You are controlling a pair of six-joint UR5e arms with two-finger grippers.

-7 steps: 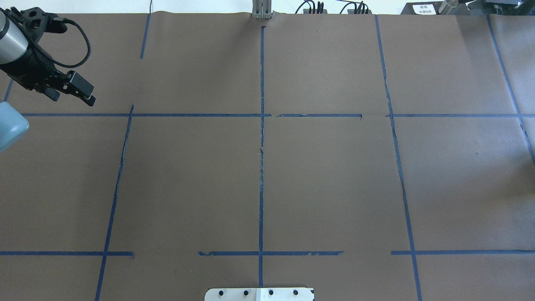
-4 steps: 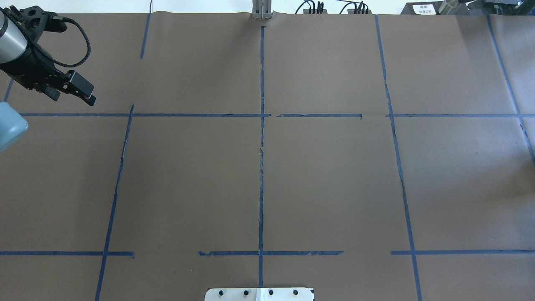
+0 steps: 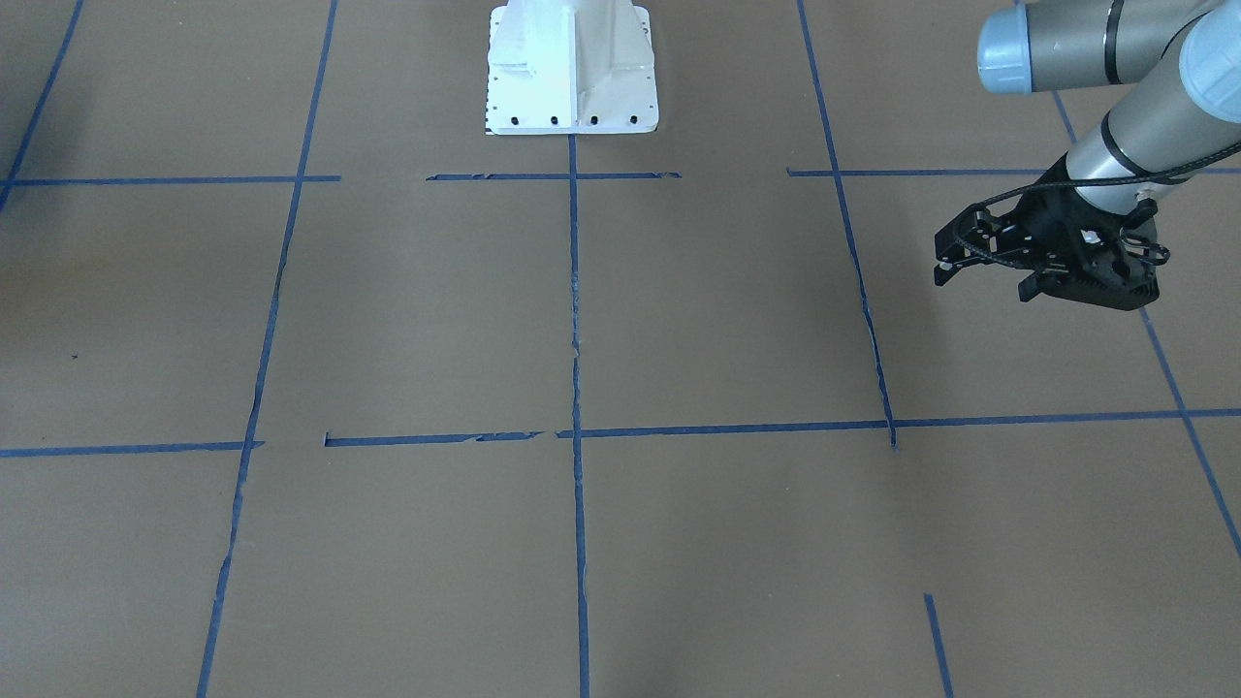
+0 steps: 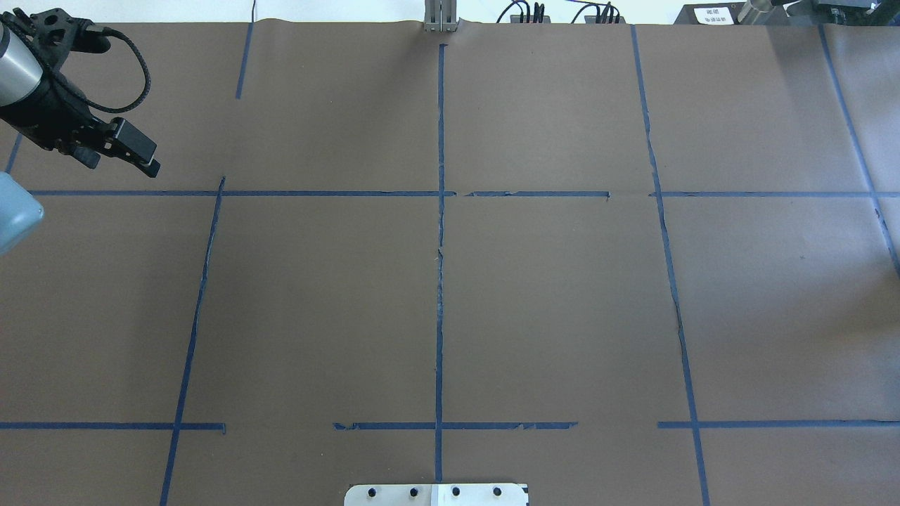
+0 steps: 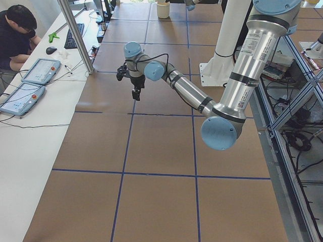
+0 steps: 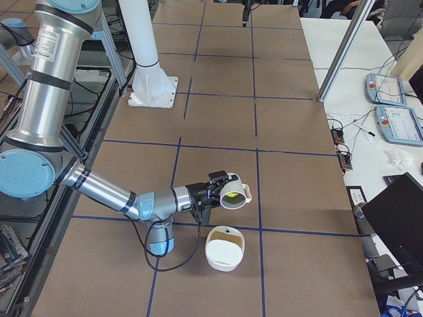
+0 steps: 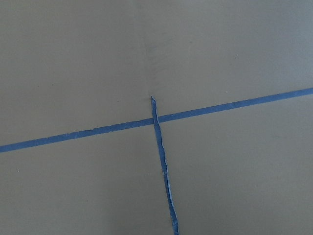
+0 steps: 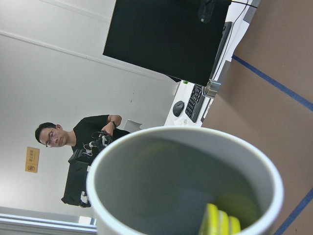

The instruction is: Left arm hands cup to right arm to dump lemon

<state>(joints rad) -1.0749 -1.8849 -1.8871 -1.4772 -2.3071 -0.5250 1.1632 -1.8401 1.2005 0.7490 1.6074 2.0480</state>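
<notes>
- My right claw (image 6: 214,193) has the cup (image 6: 228,187) at its tip, off the table; this side view doesn't show me how far the jaws are closed.
- The cup lies tipped, its mouth seemingly over the white bowl (image 6: 221,265) just below.
- The lemon (image 8: 219,221) sits at the low lip.
- My left claw (image 4: 119,158) hangs open and empty, well apart.
- The brown-papered table (image 6: 297,198) is flat.

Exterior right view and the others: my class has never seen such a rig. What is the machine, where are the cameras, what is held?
Two robot arms work at a brown table marked with blue tape. Fixed cameras look from overhead, the front and both ends; one rides each wrist. The left arm hangs over the table, jaws open and empty. The right arm carries a white cup tipped sideways near a white bowl; its wrist camera looks into the cup at yellow lemon slices.
</notes>
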